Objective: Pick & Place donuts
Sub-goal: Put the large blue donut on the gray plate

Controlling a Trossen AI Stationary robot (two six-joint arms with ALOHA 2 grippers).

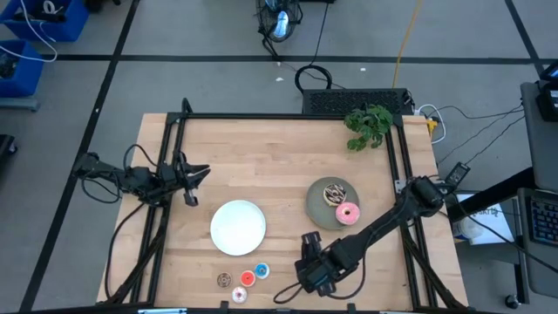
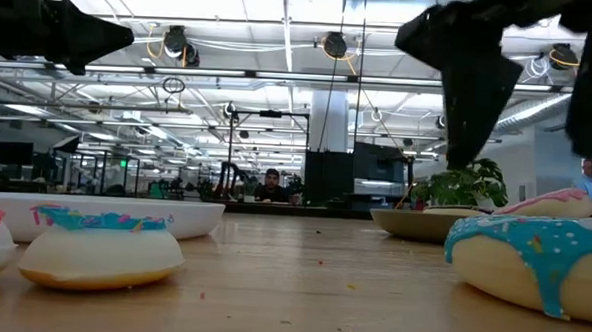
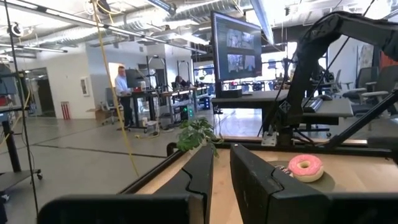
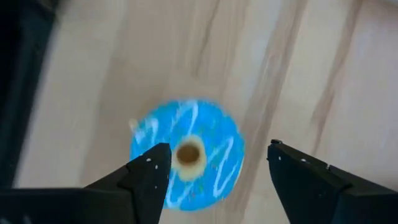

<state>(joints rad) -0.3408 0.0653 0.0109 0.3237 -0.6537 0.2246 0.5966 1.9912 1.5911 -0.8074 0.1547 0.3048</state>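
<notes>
A pale wooden counter [image 1: 279, 166] framed by black rails stands on a grey floor, with a wide open workroom behind it where a person sits at a far desk. Take the white plate [image 1: 238, 227] near the counter's middle as the landmark.

Toward the right arm's side of the white plate sits a grey plate [image 1: 324, 206] carrying the pink donut [image 1: 348, 213] and the sprinkled dark brown donut [image 1: 334, 192]. Beyond the grey plate, at the far rail, is a small green plant [image 1: 369, 125].

On the near side of the white plate, along the counter's front edge, lie the tiny donuts — a brown one [image 1: 225, 279], a red one [image 1: 247, 279], a blue one [image 1: 261, 270] and a whitish-pink one [image 1: 239, 296].

The right gripper [image 1: 312, 274] hangs low over the counter, on the near side of the white plate and toward the grey plate, past the tiny donuts. Its fingers [image 4: 147, 174] are spread wide, straddling the large blue donut [image 4: 188, 154] lying flat on the wood beneath — not pinching it.

The left gripper [image 1: 193, 180] waits on the opposite side of the white plate, near the left rail, its fingers [image 3: 200, 177] close together with a narrow gap and nothing between them.
</notes>
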